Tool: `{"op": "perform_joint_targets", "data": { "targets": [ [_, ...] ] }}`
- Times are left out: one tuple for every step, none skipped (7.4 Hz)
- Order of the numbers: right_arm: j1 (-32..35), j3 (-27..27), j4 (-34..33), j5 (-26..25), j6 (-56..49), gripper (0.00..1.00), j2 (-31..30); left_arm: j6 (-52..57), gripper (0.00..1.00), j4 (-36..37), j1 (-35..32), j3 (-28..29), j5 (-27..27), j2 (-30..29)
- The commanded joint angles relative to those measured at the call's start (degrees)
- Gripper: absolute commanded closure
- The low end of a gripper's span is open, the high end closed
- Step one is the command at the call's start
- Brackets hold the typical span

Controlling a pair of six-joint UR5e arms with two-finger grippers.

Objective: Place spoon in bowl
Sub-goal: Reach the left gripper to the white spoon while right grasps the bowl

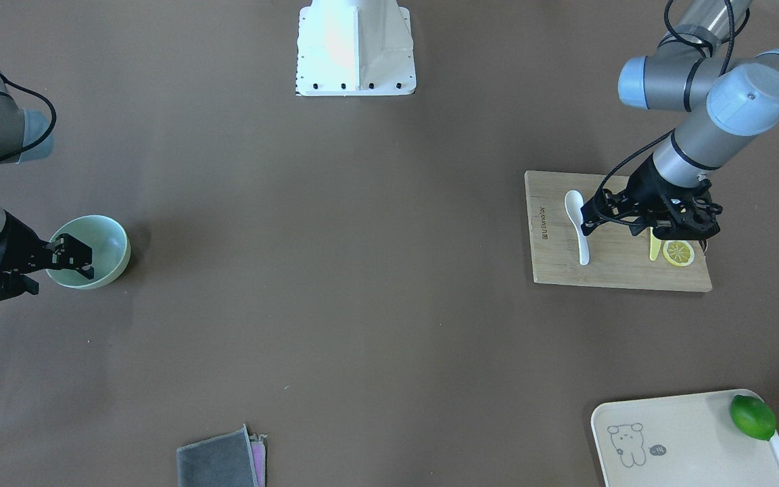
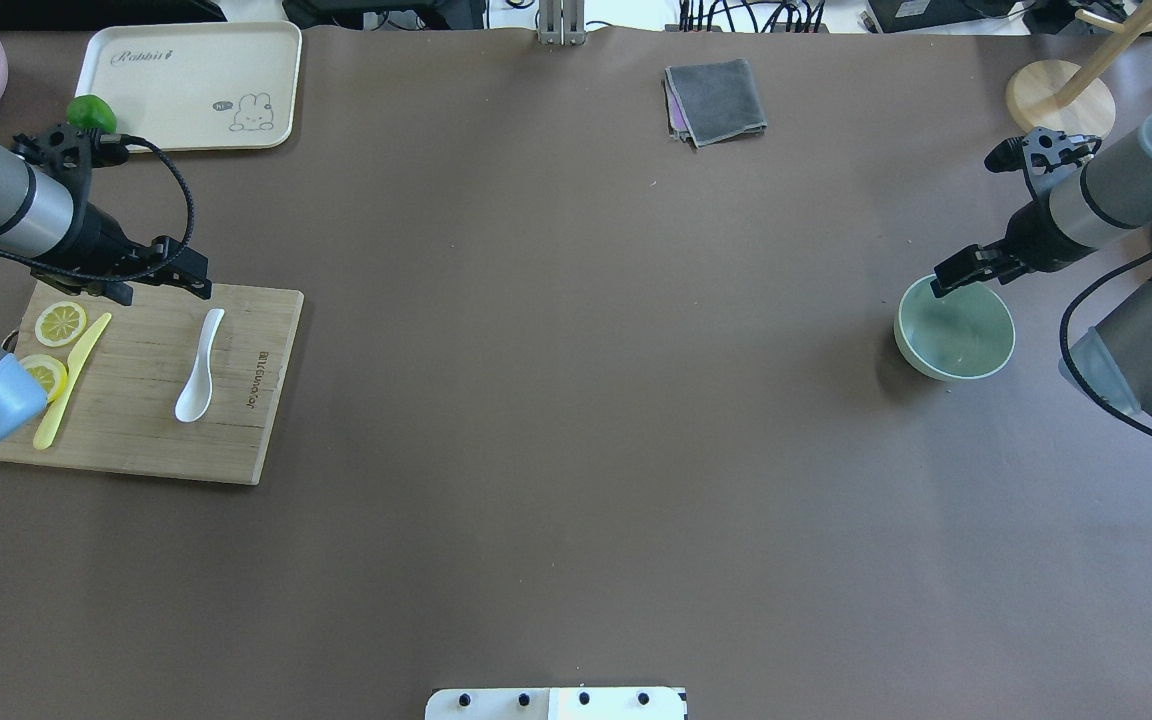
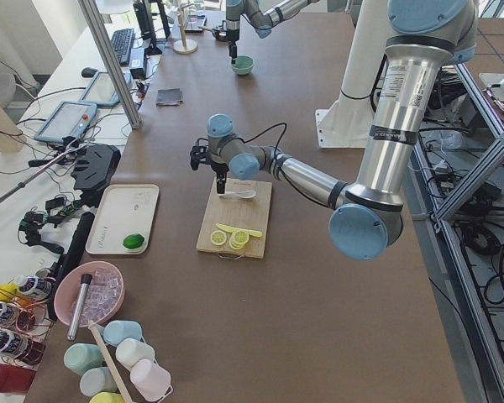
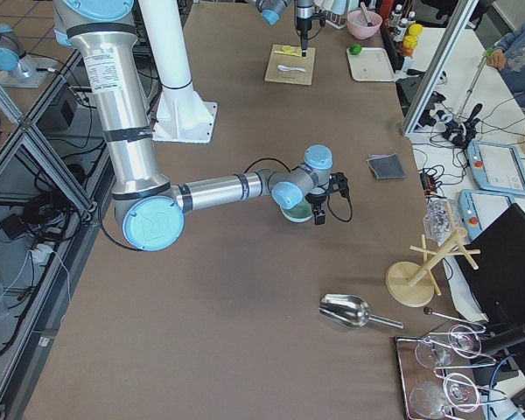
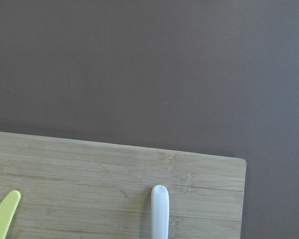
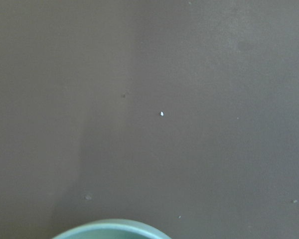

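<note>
The white spoon [image 1: 575,223] lies on the wooden board [image 1: 619,270], scoop toward the robot; it also shows in the overhead view [image 2: 198,370], and its handle tip shows in the left wrist view [image 5: 159,209]. My left gripper [image 1: 587,216] hovers just beside the spoon's handle end near the board's far edge [image 2: 188,272], open and empty. The mint-green bowl [image 1: 102,250] stands far across the table [image 2: 956,330], empty. My right gripper [image 1: 77,257] is open over the bowl's rim, holding nothing. The bowl's rim shows at the bottom of the right wrist view [image 6: 112,230].
A thin yellow knife [image 2: 71,380] and two lemon slices [image 2: 60,322] lie on the board beside the spoon. A cream tray [image 2: 186,85] with a lime [image 2: 91,112] sits beyond the board. A grey cloth [image 2: 716,100] lies at the far edge.
</note>
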Motion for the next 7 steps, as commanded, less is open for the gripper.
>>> {"op": "perform_joint_targets", "data": {
  "targets": [
    [0.4, -0.59, 0.29, 0.95, -0.92, 0.81, -1.55, -0.08, 0.02, -0.14, 0.07, 0.13, 0.04, 0.2],
    [0.4, -0.51, 0.29, 0.77, -0.93, 1.0, -1.9, -0.17, 0.02, -0.15, 0.07, -0.21, 0.04, 0.29],
    [0.4, 0.36, 0.2, 1.56, -0.66, 1.0, -1.73, -0.08, 0.02, -0.15, 0.15, 0.13, 0.04, 0.38],
    [0.05, 1.77, -0.49, 1.48, 0.3, 1.0, -0.86, 0.01, 0.05, -0.06, 0.76, 0.74, 0.12, 0.47],
    [-1.69, 2.39, -0.5, 1.39, 6.22, 1.0, 1.76, -0.08, 0.12, -0.06, 2.51, 1.45, 1.0, 0.38],
    [-4.84, 2.74, -0.41, 0.69, 12.72, 1.0, 5.0, -0.08, 0.18, -0.14, 4.79, 2.24, 4.49, 0.03],
    [-8.61, 2.75, -0.41, -0.88, 19.66, 1.0, 9.12, -0.08, 0.26, -0.15, 5.68, 2.77, 4.87, -0.15]
  ]
}}
